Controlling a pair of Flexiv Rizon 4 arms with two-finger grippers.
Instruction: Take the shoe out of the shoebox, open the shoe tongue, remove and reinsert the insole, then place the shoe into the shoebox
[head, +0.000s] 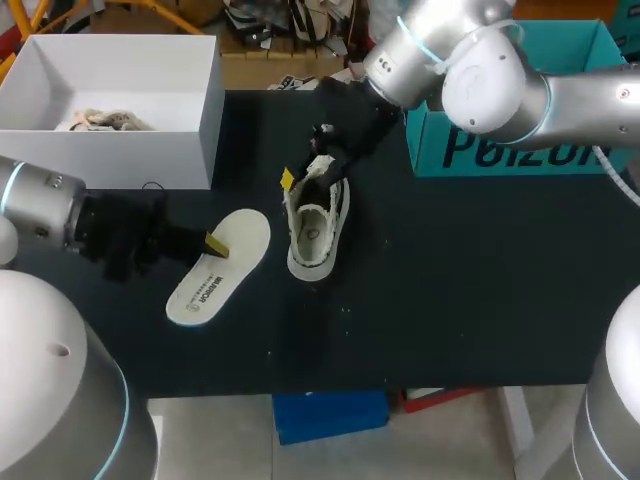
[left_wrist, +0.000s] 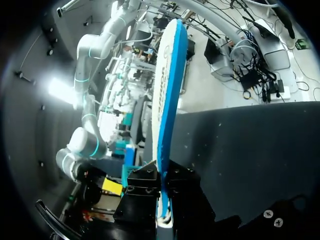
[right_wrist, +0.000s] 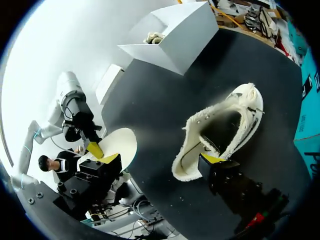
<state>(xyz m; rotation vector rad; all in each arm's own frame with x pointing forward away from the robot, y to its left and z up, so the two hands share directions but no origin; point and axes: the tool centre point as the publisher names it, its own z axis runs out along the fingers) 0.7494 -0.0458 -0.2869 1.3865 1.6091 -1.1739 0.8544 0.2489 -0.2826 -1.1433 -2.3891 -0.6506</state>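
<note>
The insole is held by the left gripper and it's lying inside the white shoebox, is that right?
Not quite. The left gripper does hold the insole, but the insole is not inside the white shoebox. It is out over the dark table, beside the shoe. The head view shows this.

The head camera sits high behind the robot and looks down on the whole table (head: 450, 300) from some way off. The left wrist camera rides close behind the left gripper (left_wrist: 162, 200) and looks out along its fingers, so the insole (left_wrist: 167, 90) clamped there stands edge-on ahead of the claw. The right wrist camera looks past the wide-spread right gripper (right_wrist: 161, 157) onto the shoe (right_wrist: 220, 130) just ahead, sharing with the head view the shoe, the insole beside the claw and the white box (right_wrist: 175, 35) farther ahead.
</note>
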